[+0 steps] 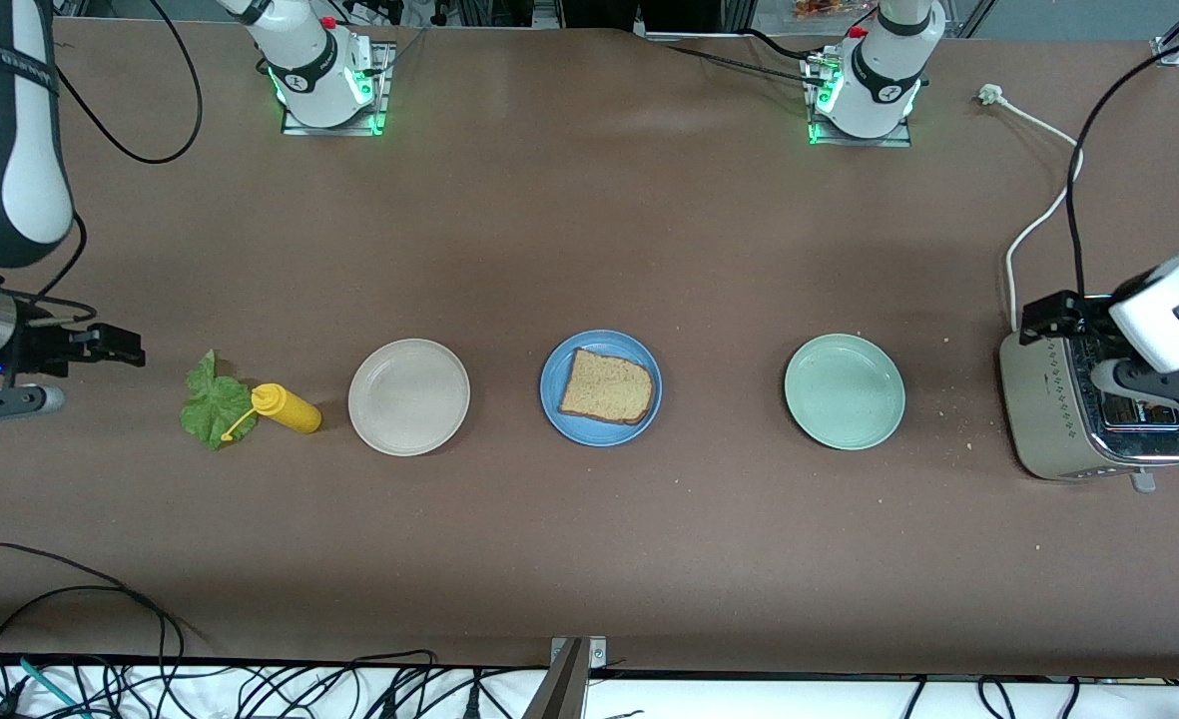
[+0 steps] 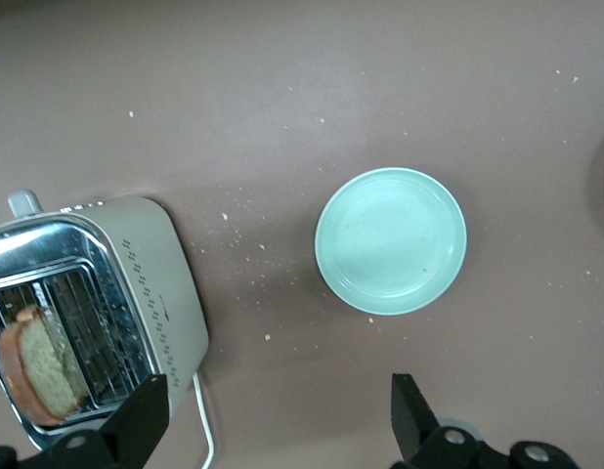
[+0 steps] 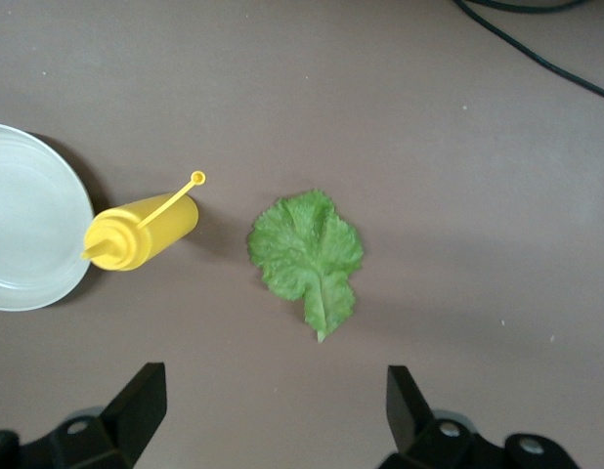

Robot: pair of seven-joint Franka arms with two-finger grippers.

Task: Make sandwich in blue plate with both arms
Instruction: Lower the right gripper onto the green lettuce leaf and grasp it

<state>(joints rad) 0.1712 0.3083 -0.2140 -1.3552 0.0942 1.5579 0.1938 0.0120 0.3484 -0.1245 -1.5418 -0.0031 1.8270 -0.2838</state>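
Bread slice (image 2: 38, 363) sits half-hidden in toaster (image 2: 97, 303); both end effectors (image 2: 280, 415) (image 3: 273, 410) gape open.

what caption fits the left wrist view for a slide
Open left tool over the table between a toaster holding a bread slice and an empty mint-green plate.

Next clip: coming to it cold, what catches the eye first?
A row of three plates, the blue plate in the middle already holding one bread slice. Toward the right arm's end lie a lettuce leaf and a yellow bottle. At the left arm's end, another slice stands in the toaster; both open grippers hover above those ends.
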